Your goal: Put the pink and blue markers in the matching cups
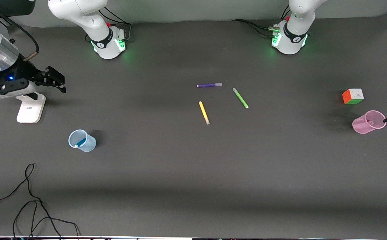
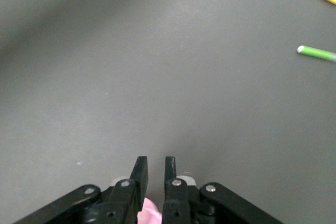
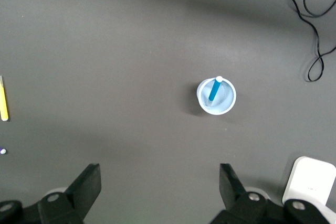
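Blue marker (image 1: pixel 80 142) – pale blue cup (image 1: pixel 82 141); pink cup (image 1: pixel 369 122); yellow (image 1: pixel 204 113), green (image 1: pixel 240 98), purple pens (image 1: pixel 209 85) (cube (image 1: pixel 353 96) multicol.).

Only yellow pen, green pen and purple pen obstruct mid-table.

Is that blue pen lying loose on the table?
No, the blue felt-tip marker stands inside the pale blue translucent plastic cup.
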`<action>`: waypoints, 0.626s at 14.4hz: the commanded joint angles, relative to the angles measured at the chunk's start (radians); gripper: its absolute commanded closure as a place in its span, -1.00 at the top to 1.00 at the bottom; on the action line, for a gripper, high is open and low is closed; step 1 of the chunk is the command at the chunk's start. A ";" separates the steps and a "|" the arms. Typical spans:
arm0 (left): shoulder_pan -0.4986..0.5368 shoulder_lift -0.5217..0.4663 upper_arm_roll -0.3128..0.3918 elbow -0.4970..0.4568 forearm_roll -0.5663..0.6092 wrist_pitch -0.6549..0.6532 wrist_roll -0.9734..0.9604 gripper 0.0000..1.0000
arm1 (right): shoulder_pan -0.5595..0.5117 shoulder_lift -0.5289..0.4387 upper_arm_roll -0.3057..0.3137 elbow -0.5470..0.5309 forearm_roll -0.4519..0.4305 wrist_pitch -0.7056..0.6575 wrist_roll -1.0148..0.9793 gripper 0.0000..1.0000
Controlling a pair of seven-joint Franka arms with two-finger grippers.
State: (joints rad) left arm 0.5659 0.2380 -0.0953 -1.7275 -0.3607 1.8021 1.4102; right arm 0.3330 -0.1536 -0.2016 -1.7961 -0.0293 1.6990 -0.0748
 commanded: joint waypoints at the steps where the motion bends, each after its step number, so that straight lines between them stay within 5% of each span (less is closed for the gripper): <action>1: -0.137 -0.103 0.016 0.017 0.126 -0.105 -0.373 -0.64 | 0.006 -0.052 0.002 -0.040 -0.004 -0.004 0.050 1.00; 6: -0.395 -0.115 0.014 0.183 0.284 -0.285 -0.931 -0.62 | 0.004 -0.052 0.002 -0.028 -0.004 -0.004 0.043 1.00; 9: -0.507 -0.117 0.014 0.190 0.331 -0.296 -1.146 -0.60 | 0.004 -0.052 -0.002 0.010 -0.004 -0.079 0.050 1.00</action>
State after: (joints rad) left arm 0.1199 0.1060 -0.1004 -1.5670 -0.0648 1.5373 0.3988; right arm 0.3331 -0.1864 -0.2009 -1.8059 -0.0293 1.6733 -0.0499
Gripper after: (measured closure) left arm 0.806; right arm 0.000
